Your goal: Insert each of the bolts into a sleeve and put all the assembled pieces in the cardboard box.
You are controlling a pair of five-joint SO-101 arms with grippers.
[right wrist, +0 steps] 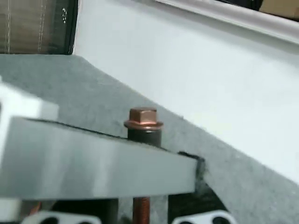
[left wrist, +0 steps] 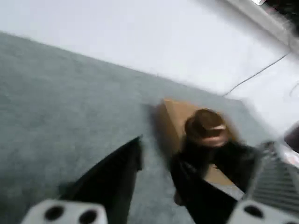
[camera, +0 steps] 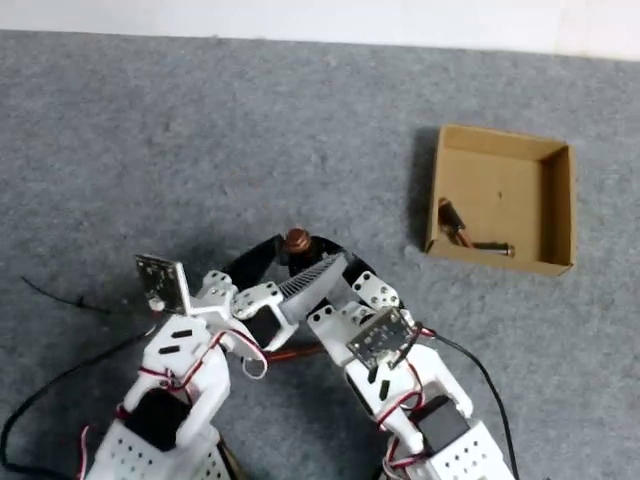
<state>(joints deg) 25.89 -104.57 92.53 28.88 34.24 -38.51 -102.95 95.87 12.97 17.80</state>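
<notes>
Both arms meet low in the middle of the high view, and the bolt (camera: 296, 239) stands upright right where their tips come together, copper head up. The right wrist view gives the best look: hex head on top, dark sleeve (right wrist: 144, 135) just under it, bare thread poking out lower down. So I'd say this one is already seated in its sleeve, or very nearly.

The right gripper (camera: 330, 262) looks clamped on the bolt, though a grey bar crosses in front and hides the actual contact, so that's my read rather than something I can see. The left gripper (camera: 272, 268) has its jaws spread, with grey carpet (camera: 150, 130) showing between them in its own wrist view. My guess is it's bracketing the piece to steady it, not carrying it.

The cardboard box (camera: 558, 205) sits in the upper right, well away from the arms. It holds two assembled pieces (camera: 462, 228), lying in the corner nearest the arms. The rest of its floor is bare.
</notes>
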